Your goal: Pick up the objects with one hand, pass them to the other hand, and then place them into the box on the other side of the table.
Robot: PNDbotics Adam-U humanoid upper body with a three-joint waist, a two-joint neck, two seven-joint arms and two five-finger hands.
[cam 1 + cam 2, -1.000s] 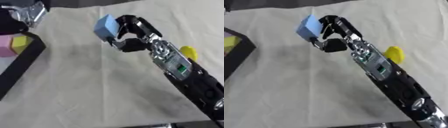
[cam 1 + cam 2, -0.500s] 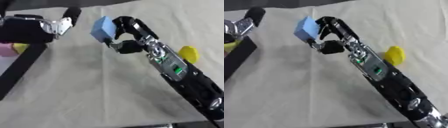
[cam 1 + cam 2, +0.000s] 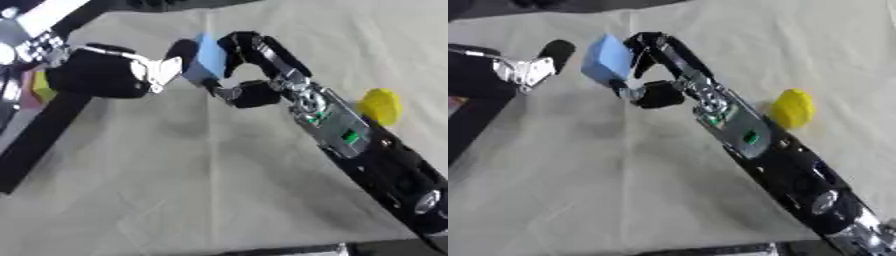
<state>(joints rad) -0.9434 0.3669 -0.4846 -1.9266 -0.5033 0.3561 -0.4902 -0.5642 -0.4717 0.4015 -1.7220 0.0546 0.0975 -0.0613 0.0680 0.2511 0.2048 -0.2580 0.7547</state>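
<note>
our right arm reached in from the lower right corner, stretched diagonally up across the cloth-covered table (image 3: 623, 190), and our right hand (image 3: 658, 65) was raised above the cloth with its fingers curled over the top of a light blue block (image 3: 607, 60) and the thumb tucked under it, so the block was pinched on the hand's left side. our left hand (image 3: 131, 75) came in from the left, its palm turned toward the block, with pale fingers (image 3: 166, 70) pointing at it and a dark fingertip (image 3: 557, 49) near its upper edge; the fingers looked fairly straight and were wrapped round nothing. in the right eye view we saw a narrow strip of cloth between the left fingers and the block, so they were close beside it but apart from it, as far as we could tell.

to the right of our right forearm a yellow object (image 3: 792, 108) lay on the cloth, just beside the arm. behind and below our left hand ran the black wall of the box (image 3: 39, 145), with a yellow piece (image 3: 42, 86) and a pink one (image 3: 29, 97) showing inside it. below both hands the cloth lay open toward the near table edge (image 3: 262, 250).
</note>
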